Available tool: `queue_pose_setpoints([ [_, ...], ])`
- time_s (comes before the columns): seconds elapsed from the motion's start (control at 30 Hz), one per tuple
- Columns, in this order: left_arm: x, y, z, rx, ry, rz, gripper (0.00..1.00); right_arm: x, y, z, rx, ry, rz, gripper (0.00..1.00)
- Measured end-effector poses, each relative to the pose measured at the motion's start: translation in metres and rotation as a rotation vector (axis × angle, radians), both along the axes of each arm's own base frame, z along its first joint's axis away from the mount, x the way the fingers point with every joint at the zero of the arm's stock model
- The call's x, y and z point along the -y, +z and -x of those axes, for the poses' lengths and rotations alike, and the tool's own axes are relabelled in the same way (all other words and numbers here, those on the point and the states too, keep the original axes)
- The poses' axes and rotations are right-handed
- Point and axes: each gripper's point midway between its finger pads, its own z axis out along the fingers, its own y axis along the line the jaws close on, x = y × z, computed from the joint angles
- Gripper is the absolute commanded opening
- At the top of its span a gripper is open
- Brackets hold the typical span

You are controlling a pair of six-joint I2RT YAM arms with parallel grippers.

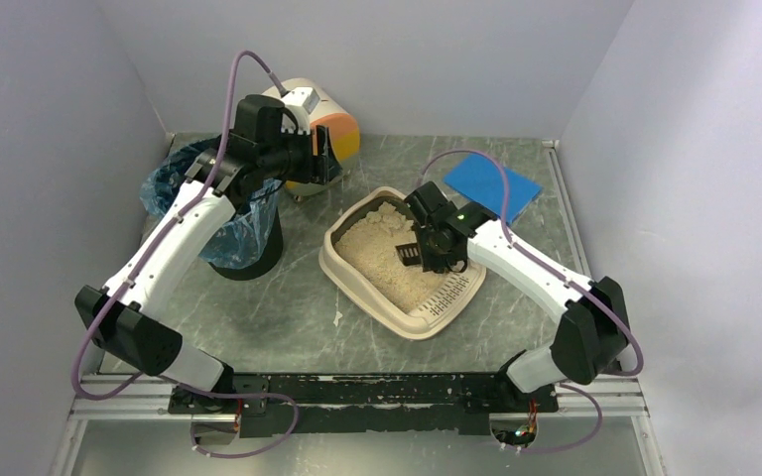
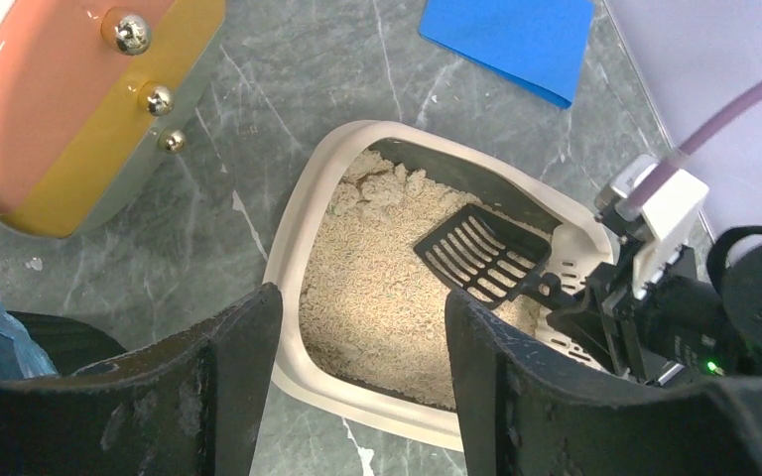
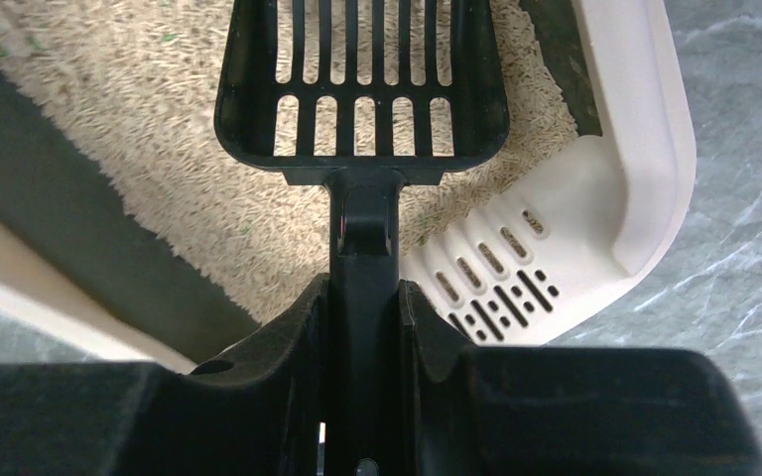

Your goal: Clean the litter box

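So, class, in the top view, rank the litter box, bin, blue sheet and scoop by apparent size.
1. litter box
2. bin, partly behind the left arm, so possibly level with it
3. blue sheet
4. scoop

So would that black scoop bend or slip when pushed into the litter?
Probably stiff: the black slotted plastic scoop juts straight from the right claw without sagging. Likely light, being mostly open slots. The narrow handle could twist in the grip if pushed hard.
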Motion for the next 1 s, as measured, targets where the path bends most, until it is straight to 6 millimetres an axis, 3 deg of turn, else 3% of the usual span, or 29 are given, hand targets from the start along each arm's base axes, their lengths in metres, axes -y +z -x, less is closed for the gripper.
queue_pose_setpoints([
  [0.17,0.001,-0.002,-0.001,-0.001,0.001,-0.004,0.67,0.008,-0.020,-0.013,-0.031,-0.030,0.010,0.00],
  [0.57,0.005,-0.015,0.001,-0.020,-0.006,-0.009,0.65,-0.008,-0.034,-0.030,0.022,0.060,-0.047,0.00],
  [0.87,0.028,-0.025,0.015,-0.047,-0.055,-0.014,0.64,-0.015,-0.041,-0.041,0.104,0.109,-0.055,0.00],
  [1.0,0.030,-0.028,0.016,-0.060,-0.030,-0.010,0.63,-0.021,-0.046,-0.044,0.137,0.119,-0.068,0.00],
])
